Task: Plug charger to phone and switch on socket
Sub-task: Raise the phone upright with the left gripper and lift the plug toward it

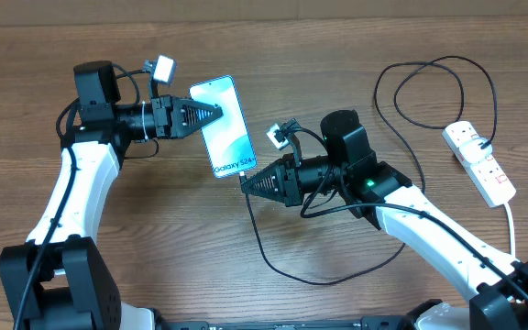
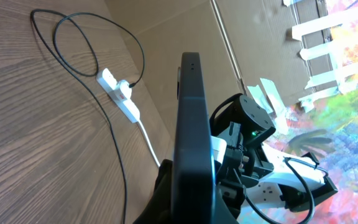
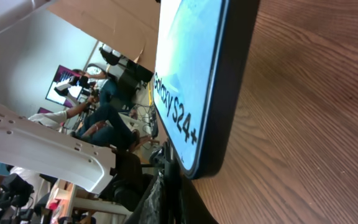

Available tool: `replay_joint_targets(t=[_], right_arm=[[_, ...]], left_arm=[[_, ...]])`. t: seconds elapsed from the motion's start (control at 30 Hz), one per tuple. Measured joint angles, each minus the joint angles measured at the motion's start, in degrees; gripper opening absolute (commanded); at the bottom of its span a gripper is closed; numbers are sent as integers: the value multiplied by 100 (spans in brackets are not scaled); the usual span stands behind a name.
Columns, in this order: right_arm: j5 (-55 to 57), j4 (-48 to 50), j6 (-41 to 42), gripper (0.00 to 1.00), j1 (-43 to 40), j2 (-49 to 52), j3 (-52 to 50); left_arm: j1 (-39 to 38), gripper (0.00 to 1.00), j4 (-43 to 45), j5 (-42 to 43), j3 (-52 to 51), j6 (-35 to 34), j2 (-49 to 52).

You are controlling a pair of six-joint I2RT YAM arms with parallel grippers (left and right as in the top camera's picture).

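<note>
The phone (image 1: 224,126) at centre: left gripper (image 1: 216,111) at its left edge, right gripper (image 1: 246,181) at its near end, socket (image 1: 480,162) far right of it, charger (image 1: 266,258) trailing between

Wood-grain tabletop (image 1: 154,238). White power strip (image 1: 480,163) at 3 o'clock, white plug (image 1: 485,146) seated. Thin black cable (image 1: 319,281) loops at 2 o'clock and trails toward 6. White cord (image 1: 511,229) runs toward 4.

I see the slim blue phone (image 1: 224,126) with its glossy screen, a smooth thin black charger cable (image 1: 319,281), and a matt wood-grain tabletop (image 1: 200,247).
</note>
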Motion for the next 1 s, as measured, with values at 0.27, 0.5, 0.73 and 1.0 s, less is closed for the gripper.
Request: replay_joint_targets(t=[0.27,0.5,0.73,1.0], right_arm=[[-48,-4,66,4,0,0,0],[-52,-90,83,4,0,42,0],[-184,68,109,4,0,201,-11],[-474,341,140,4,-2,201,-11]], left_arm=[[-76,4,181,0,0,42,0],[-114,4,282,2,0,35,0],[-114,4,603,7,0,-118,0],[-114,4,605,7,0,-157,0]])
